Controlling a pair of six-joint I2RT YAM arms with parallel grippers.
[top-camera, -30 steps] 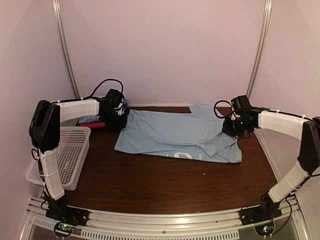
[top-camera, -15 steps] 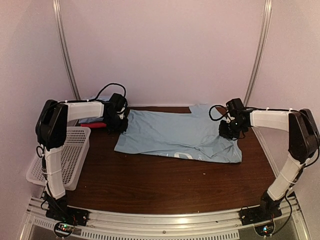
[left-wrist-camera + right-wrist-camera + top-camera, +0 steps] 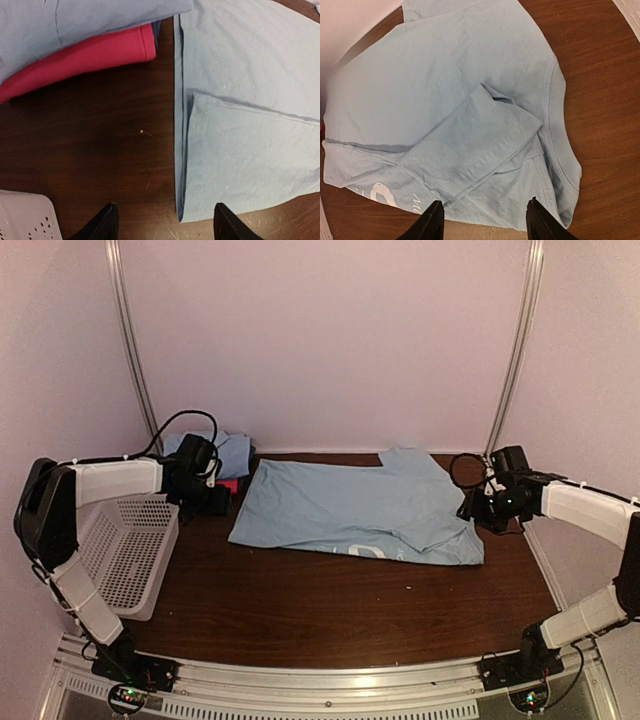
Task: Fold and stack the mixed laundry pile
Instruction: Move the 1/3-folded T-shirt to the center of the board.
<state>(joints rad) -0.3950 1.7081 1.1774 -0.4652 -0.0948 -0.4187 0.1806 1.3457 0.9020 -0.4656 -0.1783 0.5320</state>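
Spread left claw (image 3: pixel 165 215) faces a corner of the shirt (image 3: pixel 350 505); spread right claw (image 3: pixel 485 207) faces its sleeve.

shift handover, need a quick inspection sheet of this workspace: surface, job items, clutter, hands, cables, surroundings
surface: dark wood table, one pale speck near the front
job's things: light blue shirt laid flat, right sleeve folded in, white print at its near edge; blue pile at back left
clutter: magenta cloth under the blue pile; white basket at the left edge
hands: left hand open, over the shirt's left edge, holding nothing; right hand open, over the shirt's right side, holding nothing
cables: black, looped at both wrists
surroundings: pale walls, metal rails in the back corners
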